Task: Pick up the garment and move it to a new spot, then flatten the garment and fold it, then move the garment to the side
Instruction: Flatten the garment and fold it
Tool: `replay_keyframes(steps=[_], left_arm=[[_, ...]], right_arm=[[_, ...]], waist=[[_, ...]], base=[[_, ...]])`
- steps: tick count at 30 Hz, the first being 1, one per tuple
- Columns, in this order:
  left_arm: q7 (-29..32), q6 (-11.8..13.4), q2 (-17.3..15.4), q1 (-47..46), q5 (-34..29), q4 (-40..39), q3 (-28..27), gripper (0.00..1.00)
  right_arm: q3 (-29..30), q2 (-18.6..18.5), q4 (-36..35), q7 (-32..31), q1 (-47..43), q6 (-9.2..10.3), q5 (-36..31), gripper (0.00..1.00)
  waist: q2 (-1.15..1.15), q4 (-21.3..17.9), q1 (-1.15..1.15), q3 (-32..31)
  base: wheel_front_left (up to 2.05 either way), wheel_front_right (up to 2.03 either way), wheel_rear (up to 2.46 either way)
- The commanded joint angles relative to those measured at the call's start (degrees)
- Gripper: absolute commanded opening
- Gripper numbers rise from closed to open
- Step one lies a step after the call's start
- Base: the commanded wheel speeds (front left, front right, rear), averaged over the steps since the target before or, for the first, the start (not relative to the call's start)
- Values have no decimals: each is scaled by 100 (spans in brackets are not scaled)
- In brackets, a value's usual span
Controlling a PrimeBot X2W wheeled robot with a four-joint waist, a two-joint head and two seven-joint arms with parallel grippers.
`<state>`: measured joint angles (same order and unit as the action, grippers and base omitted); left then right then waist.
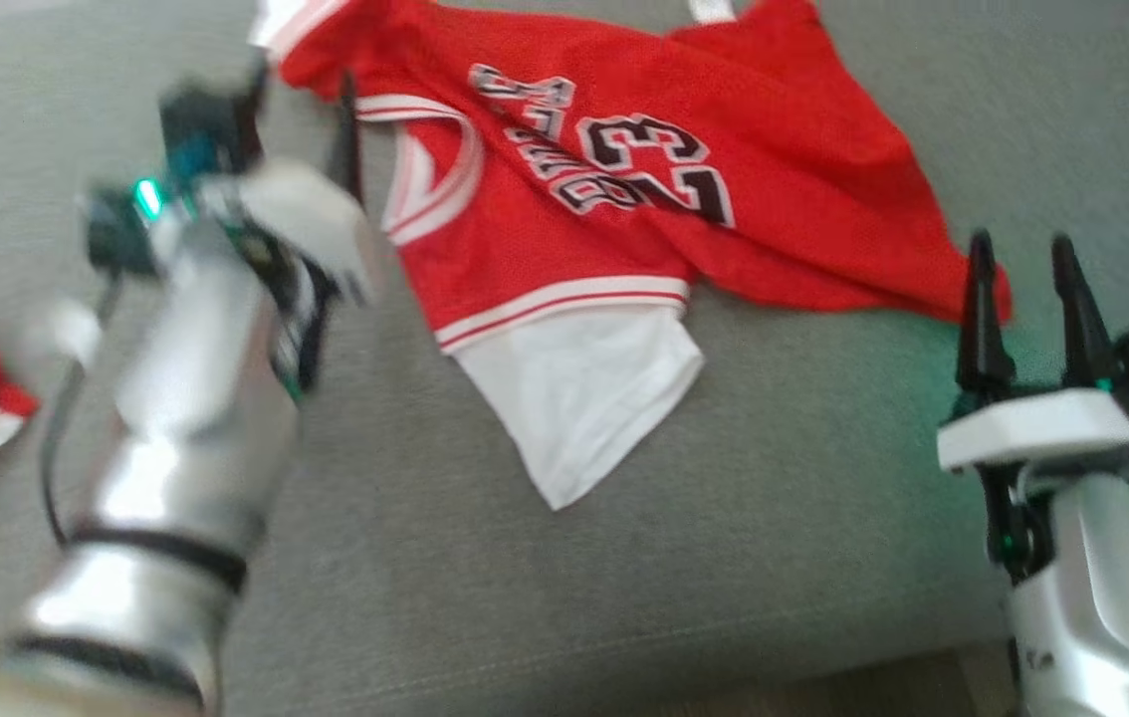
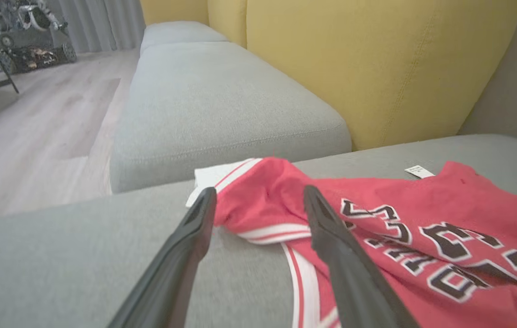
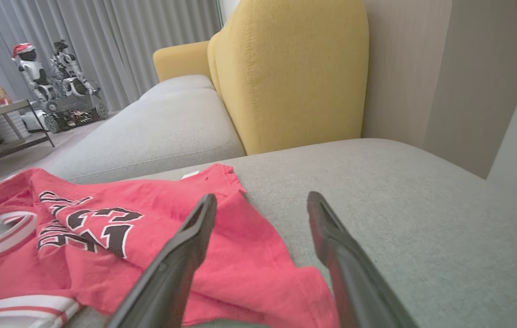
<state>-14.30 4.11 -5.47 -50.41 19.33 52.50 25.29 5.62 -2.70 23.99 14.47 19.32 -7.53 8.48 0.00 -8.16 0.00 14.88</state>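
I think I am at the flattening step: the jersey [image 1: 624, 199] lies rumpled on the far middle of the grey sofa seat [image 1: 774, 518]. My left gripper [image 2: 258, 191] stands open over its left shoulder (gripping nothing). My right gripper [image 1: 1020, 244], open too, waits empty just beside the right corner. Next I must pinch both edges and pull outward.

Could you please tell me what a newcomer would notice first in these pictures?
A red number 23 basketball jersey lies rumpled across the grey sofa cushion, upper middle of the head view, one white sleeve pointing toward the robot. The left gripper hovers open at its collar end, and the right gripper stands open by its right corner. A yellow backrest rises behind.
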Motion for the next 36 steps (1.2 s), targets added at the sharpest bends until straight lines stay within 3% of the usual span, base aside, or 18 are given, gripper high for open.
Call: replay_keyframes(steps=[1,7,13,20,27,32,36], left_arm=[[-68,42,-136,87,39,-258,-187,100],[-69,-6,117,1815,247,-1544,-412,100],[-69,-65,232,2736,382,-2010,-256,100],[-69,-65,255,2750,574,-2003,68,100],[231,-145,257,2614,1229,-1874,1025,100],[583,-59,258,2492,1527,-1733,1615,100],[803,155,258,2387,1691,-1574,1893,100]], right_arm=[[-73,-18,-142,52,-62,4,-42,100],[151,-18,-176,52,-429,4,-72,100],[102,-18,-209,52,-507,4,-142,100],[-4,-18,-213,52,-419,4,-144,100],[-140,-18,-196,52,-306,4,-109,100],[-223,-18,-195,52,-202,4,-67,100],[-245,-18,-201,52,-154,4,-57,100]], waist=[[0,338,0,-316],[0,722,0,-661],[0,834,0,-712],[0,704,0,-645],[0,414,0,-522],[0,211,0,-423],[0,104,0,-366]], base=[[0,0,0],[0,0,0],[0,0,0],[0,0,0],[0,0,0],[0,0,0],[0,0,0]])
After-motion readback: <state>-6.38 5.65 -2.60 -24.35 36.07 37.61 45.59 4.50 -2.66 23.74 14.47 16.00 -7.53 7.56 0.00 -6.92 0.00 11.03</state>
